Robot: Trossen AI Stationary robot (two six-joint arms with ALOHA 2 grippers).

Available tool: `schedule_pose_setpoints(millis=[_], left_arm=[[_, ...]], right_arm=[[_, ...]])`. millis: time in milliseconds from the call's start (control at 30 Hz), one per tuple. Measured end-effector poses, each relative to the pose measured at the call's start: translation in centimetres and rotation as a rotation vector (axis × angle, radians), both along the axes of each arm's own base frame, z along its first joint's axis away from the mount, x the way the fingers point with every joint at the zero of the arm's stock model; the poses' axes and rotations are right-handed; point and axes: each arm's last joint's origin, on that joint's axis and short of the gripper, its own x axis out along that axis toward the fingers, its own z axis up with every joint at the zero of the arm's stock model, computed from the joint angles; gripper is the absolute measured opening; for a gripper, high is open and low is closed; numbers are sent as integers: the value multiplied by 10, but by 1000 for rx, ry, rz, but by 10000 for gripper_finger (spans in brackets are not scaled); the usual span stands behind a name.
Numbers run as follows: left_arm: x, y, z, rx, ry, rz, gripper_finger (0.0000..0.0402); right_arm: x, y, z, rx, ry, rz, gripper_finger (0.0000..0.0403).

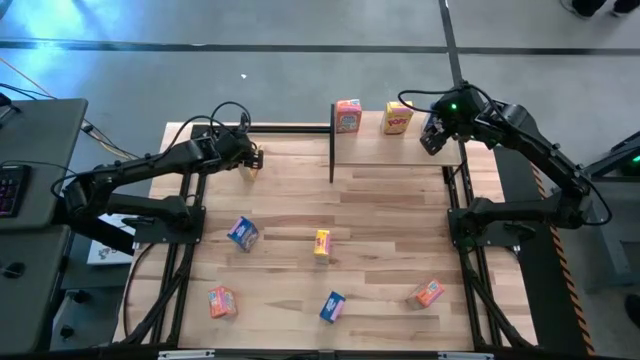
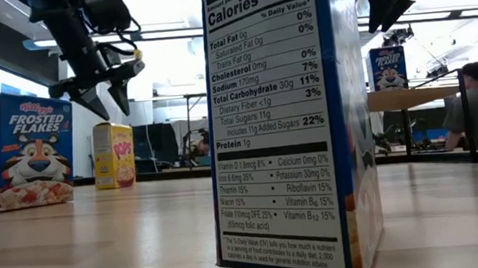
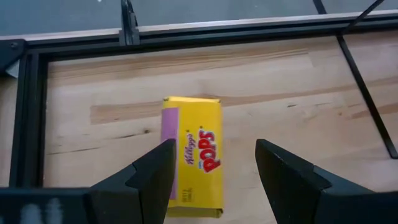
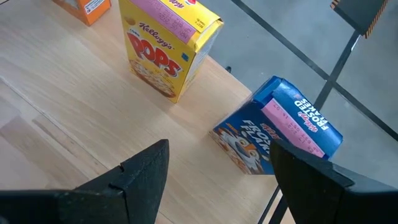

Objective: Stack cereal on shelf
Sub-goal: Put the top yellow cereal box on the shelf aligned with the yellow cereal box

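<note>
Three boxes [image 1: 398, 118] crowd the shelf [image 1: 380, 148]; its near half lies bare.

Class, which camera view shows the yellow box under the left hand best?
The left wrist view: the yellow Pops box stands upright, label readable, between the open left hand. The high view shows a sliver; the low view shows it small and distant; the right wrist view misses it.

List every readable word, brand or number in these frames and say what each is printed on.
"Kellogg's FROSTED FLAKES": blue box, low view, left.
"Calories 120", "Total Fat 0g", "Protein 1g": nutrition panel of the near box.
"POPS": yellow box standing upright below the left gripper.
"Kellogg's POPS": shelf yellow box.
"FROSTED FLAKES": shelf blue box.
High-view box print: too small.
</note>
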Motion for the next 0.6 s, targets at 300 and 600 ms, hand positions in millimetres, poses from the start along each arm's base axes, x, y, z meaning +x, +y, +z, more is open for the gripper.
schedule_pose_setpoints(millis=[300, 600], left_arm=[[5, 5, -9, -24, 38, 17, 211], [7, 12, -16, -32, 77, 42, 211]], right_arm=[[0, 0, 0, 3, -2, 3, 271], [0, 0, 0, 3, -1, 3, 271]])
